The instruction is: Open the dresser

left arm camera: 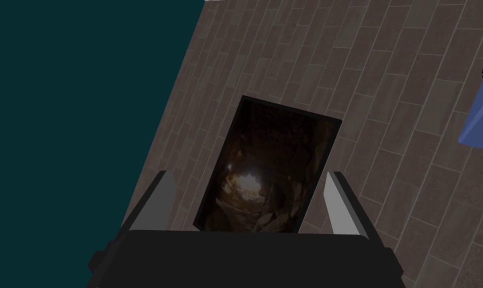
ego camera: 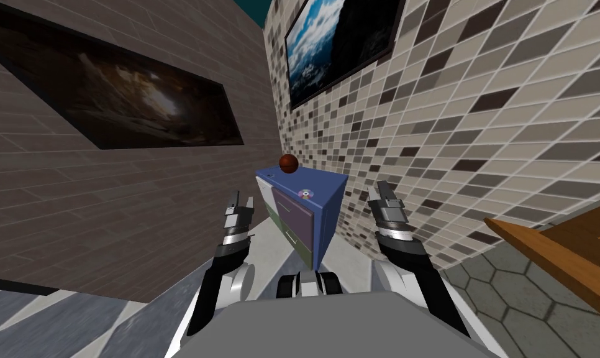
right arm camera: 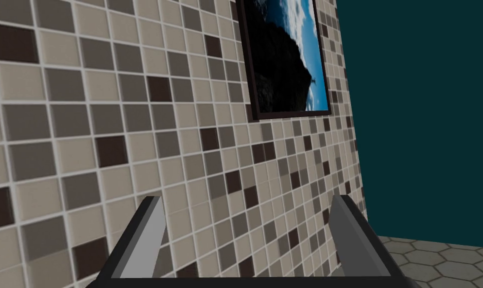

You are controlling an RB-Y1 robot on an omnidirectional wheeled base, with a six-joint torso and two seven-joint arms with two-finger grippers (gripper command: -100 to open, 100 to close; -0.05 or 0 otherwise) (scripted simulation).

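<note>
Your left gripper (ego camera: pixel 240 202) and right gripper (ego camera: pixel 382 191) are the nearest things, both raised in front of you on their forearms with the fingertips pointing forward and up. In the left wrist view the left gripper (left arm camera: pixel 249 175) has its two grey fingers (left arm camera: pixel 341 205) spread wide, with nothing between them. The right gripper (right arm camera: pixel 246 199) is the same: its fingers (right arm camera: pixel 148 235) stand far apart and hold nothing.

The dresser (ego camera: pixel 305 211) stands ahead of you, between the two grippers and beyond their fingertips, touching neither. It sits in the corner where the brown plank wall (ego camera: pixel 106 205) meets the tiled wall (ego camera: pixel 479 124). Its body and top are blue. The front that faces you is made of panels in white, purple and olive green, and as far as the head view shows they lie flush with each other. A small light handle (ego camera: pixel 290 236) shows on the front, low down, nearer your left gripper than your right.

On the dresser's top, a dark red ball (ego camera: pixel 288 163) rests at the far edge, and a small shiny disc (ego camera: pixel 305 193) lies flat nearer to you, apart from the ball.

From the left wrist camera, a blue edge of the dresser (left arm camera: pixel 480 110) shows off to the outer side of one finger, well apart from it.

Out past your right gripper, well away from the dresser, the corner of a piece of wooden furniture (ego camera: pixel 559 248) stands on the hexagon-tiled floor (ego camera: pixel 510 292).
</note>
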